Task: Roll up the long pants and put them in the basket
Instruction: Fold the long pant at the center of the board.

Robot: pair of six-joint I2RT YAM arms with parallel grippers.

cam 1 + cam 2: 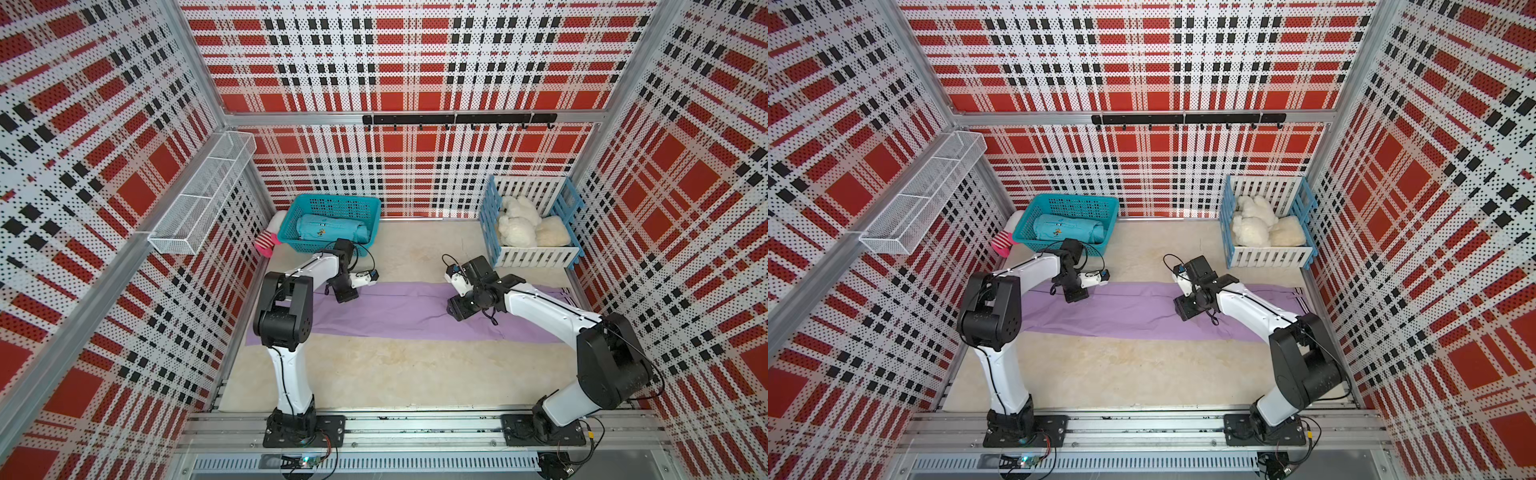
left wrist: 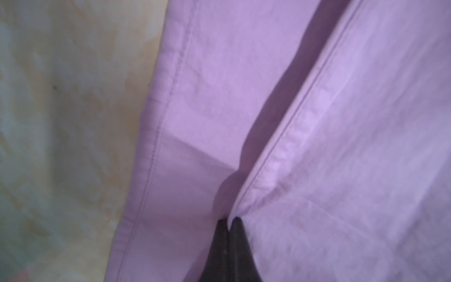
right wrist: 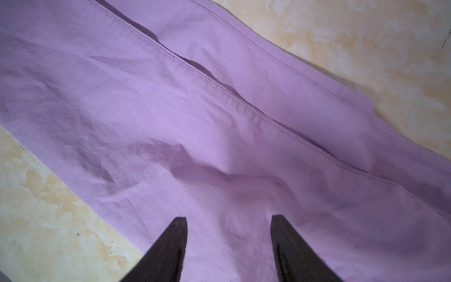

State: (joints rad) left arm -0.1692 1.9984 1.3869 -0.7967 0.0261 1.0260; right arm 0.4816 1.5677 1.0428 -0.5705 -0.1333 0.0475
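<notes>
The long pants (image 1: 407, 316) (image 1: 1133, 311) lie flat as a lilac strip across the table from left to right, one leg overlapping the other. My left gripper (image 1: 347, 296) (image 1: 1076, 296) is down on their left part near the far edge. In the left wrist view it (image 2: 229, 219) is shut, pinching the seamed edge of the upper cloth layer (image 2: 280, 156). My right gripper (image 1: 455, 311) (image 1: 1183, 311) hovers over the right part of the pants. Its fingers (image 3: 229, 219) stand open over wrinkled cloth (image 3: 170, 109), holding nothing.
A teal basket (image 1: 332, 203) with a rolled teal garment (image 1: 328, 228) stands at the back left, with a pink striped sock (image 1: 268, 243) beside it. A blue-and-white crate (image 1: 536, 255) holding white plush items is at the back right. A wire shelf (image 1: 199, 195) hangs on the left wall.
</notes>
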